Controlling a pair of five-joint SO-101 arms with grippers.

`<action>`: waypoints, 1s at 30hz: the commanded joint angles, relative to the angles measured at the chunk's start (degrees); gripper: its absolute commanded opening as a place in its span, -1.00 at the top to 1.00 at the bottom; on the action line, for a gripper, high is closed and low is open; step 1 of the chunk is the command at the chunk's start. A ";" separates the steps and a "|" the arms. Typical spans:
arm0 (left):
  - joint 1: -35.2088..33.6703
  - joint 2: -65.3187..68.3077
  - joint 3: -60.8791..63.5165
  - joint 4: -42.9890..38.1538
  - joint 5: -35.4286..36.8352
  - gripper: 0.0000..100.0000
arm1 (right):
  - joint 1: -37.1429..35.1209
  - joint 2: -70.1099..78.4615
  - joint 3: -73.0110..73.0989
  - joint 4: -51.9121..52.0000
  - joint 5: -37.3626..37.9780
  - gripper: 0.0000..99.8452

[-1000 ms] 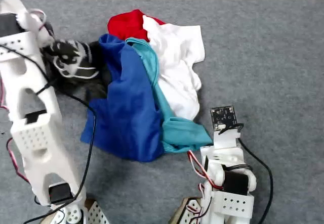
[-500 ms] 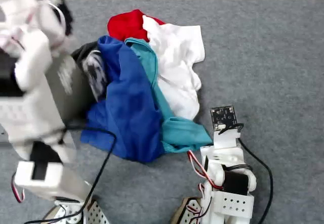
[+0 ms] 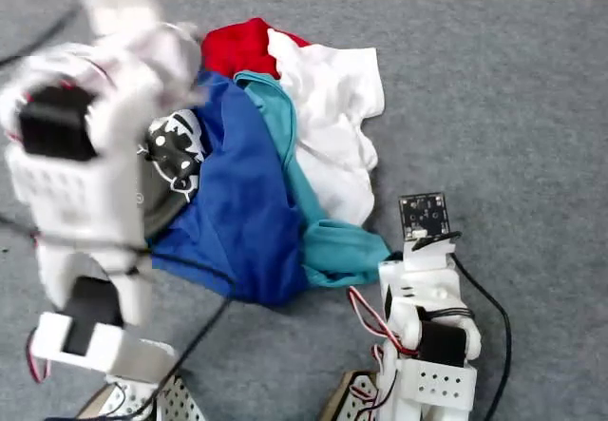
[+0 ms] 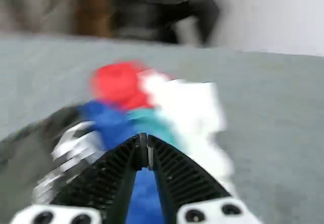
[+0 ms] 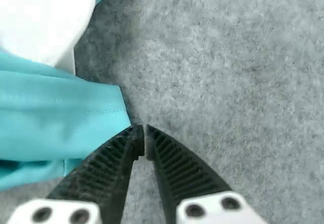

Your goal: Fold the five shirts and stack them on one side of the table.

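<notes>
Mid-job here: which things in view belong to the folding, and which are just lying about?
Job: red shirt, white shirt, teal shirt, blue shirt, black printed shirt, all heaped unfolded; left gripper, right gripper, both shut.
Lying about: grey table cover, black cable by the right arm.

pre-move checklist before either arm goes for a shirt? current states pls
1. Five shirts in sight: ok, red shirt, white shirt, teal shirt, blue shirt, black printed shirt.
2. Shirts separated for folding: not ok, they overlap, crumpled together.
3. Empty left tool: cannot tell, it is shut above the shirts but the picture is blurred.
4. Open right tool: not ok, it is shut beside the teal shirt's edge with nothing visible between its tips.
5. Room on the table for a stack: ok, grey surface shows beyond the white shirt on the right arm's side.
</notes>
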 commanded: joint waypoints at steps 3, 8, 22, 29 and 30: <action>-15.30 3.03 26.20 0.00 -1.85 0.52 | -0.84 -5.58 -1.54 -1.41 -0.35 0.41; -20.04 8.22 46.33 -10.46 -3.60 0.42 | -0.92 -5.41 -8.48 -1.41 1.32 0.32; -21.80 20.00 63.30 -33.49 3.16 0.46 | -0.92 -5.32 -13.49 -8.35 14.42 0.37; -21.63 24.48 57.41 -33.41 6.07 0.93 | -0.84 -5.32 -17.45 -10.37 14.68 0.37; -21.80 24.48 56.26 -32.26 6.07 0.98 | -0.75 -5.32 -18.51 -10.37 14.59 0.37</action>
